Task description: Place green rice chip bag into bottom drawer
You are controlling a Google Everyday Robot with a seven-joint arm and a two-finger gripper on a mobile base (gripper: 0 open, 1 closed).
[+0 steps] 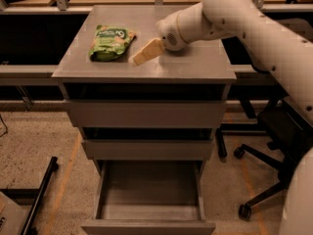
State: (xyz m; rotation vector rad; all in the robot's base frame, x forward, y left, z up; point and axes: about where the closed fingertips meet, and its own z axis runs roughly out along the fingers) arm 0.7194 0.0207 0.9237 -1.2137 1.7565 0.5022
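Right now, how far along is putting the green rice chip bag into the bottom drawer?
Done: the bottom drawer stands open. In hand: the gripper is beside the green rice chip bag on the cabinet top, not holding it. Left: grasp, carry down, release.

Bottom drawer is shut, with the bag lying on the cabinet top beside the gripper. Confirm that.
Wrong in one respect: the bottom drawer is not shut. The camera view shows it pulled open. The rest stands: the bag lies on the cabinet top, beside the gripper, which is low over that top.
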